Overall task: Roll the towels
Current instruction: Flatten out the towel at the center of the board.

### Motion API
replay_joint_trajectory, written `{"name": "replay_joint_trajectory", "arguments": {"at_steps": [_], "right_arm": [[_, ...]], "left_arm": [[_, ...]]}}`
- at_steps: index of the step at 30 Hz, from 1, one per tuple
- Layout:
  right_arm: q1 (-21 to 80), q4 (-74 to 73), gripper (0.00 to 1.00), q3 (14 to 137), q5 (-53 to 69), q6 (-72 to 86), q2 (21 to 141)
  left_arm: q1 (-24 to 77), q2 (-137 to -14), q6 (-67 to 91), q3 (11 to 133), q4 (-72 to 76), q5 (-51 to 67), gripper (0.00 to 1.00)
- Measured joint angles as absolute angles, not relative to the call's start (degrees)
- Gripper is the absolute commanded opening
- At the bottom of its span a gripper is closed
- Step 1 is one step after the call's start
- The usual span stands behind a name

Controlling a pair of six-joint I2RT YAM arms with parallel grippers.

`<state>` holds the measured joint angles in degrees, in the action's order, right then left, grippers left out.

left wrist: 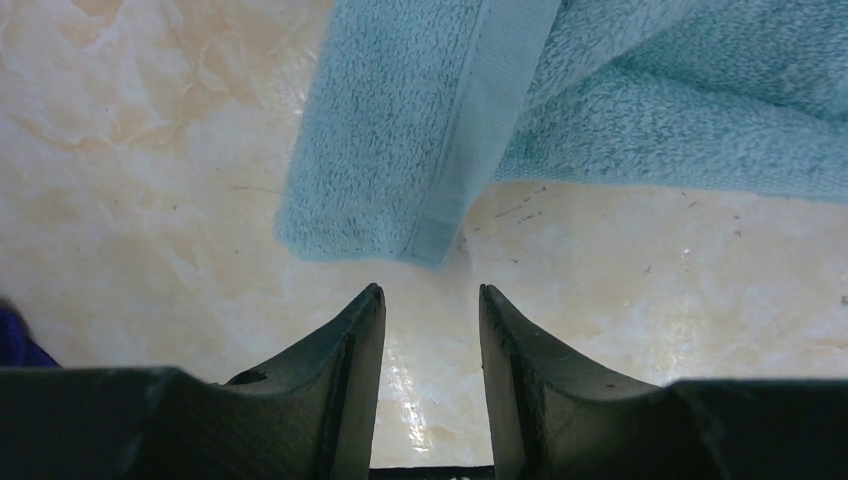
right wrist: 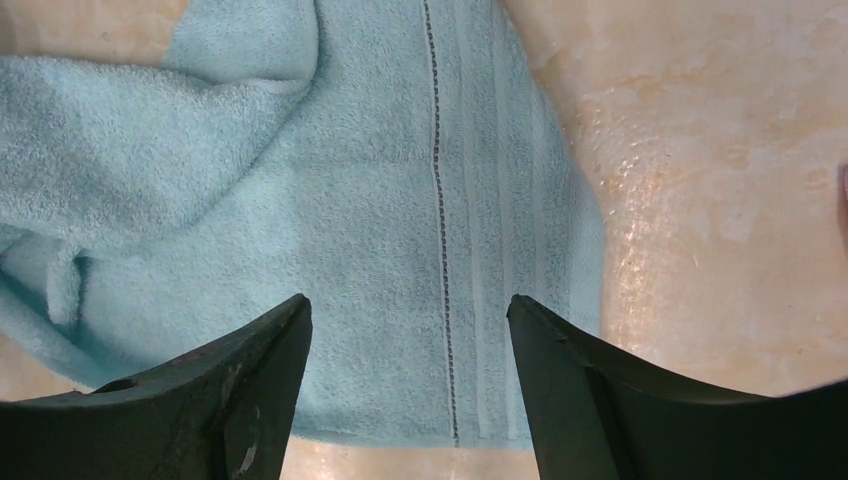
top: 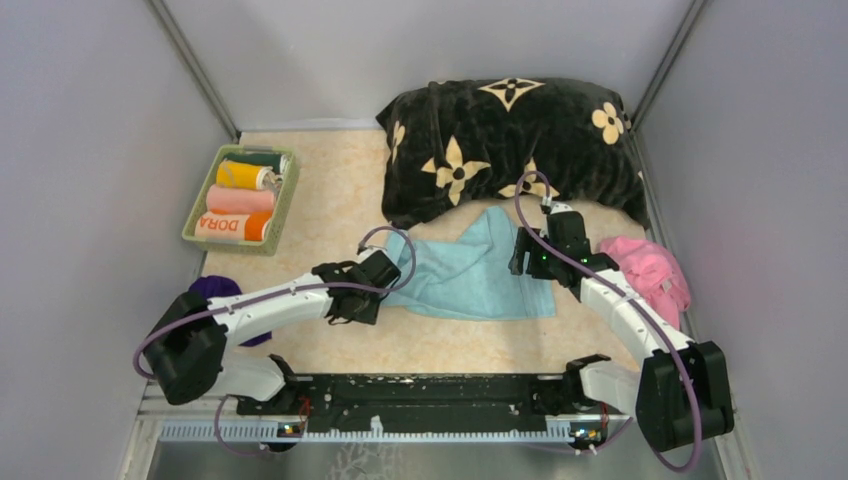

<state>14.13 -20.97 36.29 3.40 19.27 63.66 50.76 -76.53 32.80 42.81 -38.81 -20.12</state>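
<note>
The light blue towel (top: 480,272) lies rumpled mid-frame on the bench (top: 330,190), just below the black cushion (top: 510,140). Both end effectors hang open and empty, the left end effector (left wrist: 430,290) just short of a left corner, the right end effector (right wrist: 408,300) over the right hem. I'd flatten the folds, then roll evenly. The pink towel (top: 650,270) crowds the right.

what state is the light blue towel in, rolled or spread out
Spread out, not rolled: the light blue towel lies mostly flat on the table, one corner folded over, no coil.
</note>
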Motion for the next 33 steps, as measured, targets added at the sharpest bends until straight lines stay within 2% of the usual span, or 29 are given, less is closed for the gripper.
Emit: {"name": "replay_joint_trajectory", "arguments": {"at_steps": [6, 10, 13, 16, 19, 24, 27, 29, 33], "right_arm": [[14.1, -20.7, 0.73, 36.0, 3.7, 19.3, 63.4], [14.1, -20.7, 0.73, 35.5, 4.0, 19.3, 63.3], [14.1, -20.8, 0.73, 35.3, 4.2, 19.3, 63.3], [14.1, -20.8, 0.73, 35.3, 4.2, 19.3, 63.2], [14.1, -20.8, 0.73, 35.2, 4.2, 19.3, 62.9], [14.1, -20.9, 0.74, 35.2, 4.2, 19.3, 62.9], [14.1, -20.9, 0.82, 35.2, 3.9, 19.7, 62.9], [14.1, -21.1, 0.98, 35.2, 3.2, 20.4, 62.7], [14.1, -21.6, 0.99, 35.2, 0.3, 23.3, 60.9]], "left_arm": [[50.8, -81.5, 32.8, 42.5, -36.4, -20.6, 0.44], [50.7, -82.7, 32.6, 42.5, -34.6, -21.6, 0.39], [50.5, -83.3, 32.5, 42.7, -33.8, -22.1, 0.32], [50.3, -83.5, 32.3, 42.7, -32.5, -22.2, 0.16], [50.2, -83.6, 32.1, 42.7, -32.2, -22.5, 0.04], [46.9, -80.8, 30.9, 42.7, -32.9, -21.1, 0.0], [40.6, -74.8, 28.8, 42.8, -32.6, -18.0, 0.0], [34.5, -70.2, 27.2, 42.8, -31.2, -15.7, 0.0], [25.4, -65.3, 24.3, 42.8, -28.4, -12.1, 0.0]]}}
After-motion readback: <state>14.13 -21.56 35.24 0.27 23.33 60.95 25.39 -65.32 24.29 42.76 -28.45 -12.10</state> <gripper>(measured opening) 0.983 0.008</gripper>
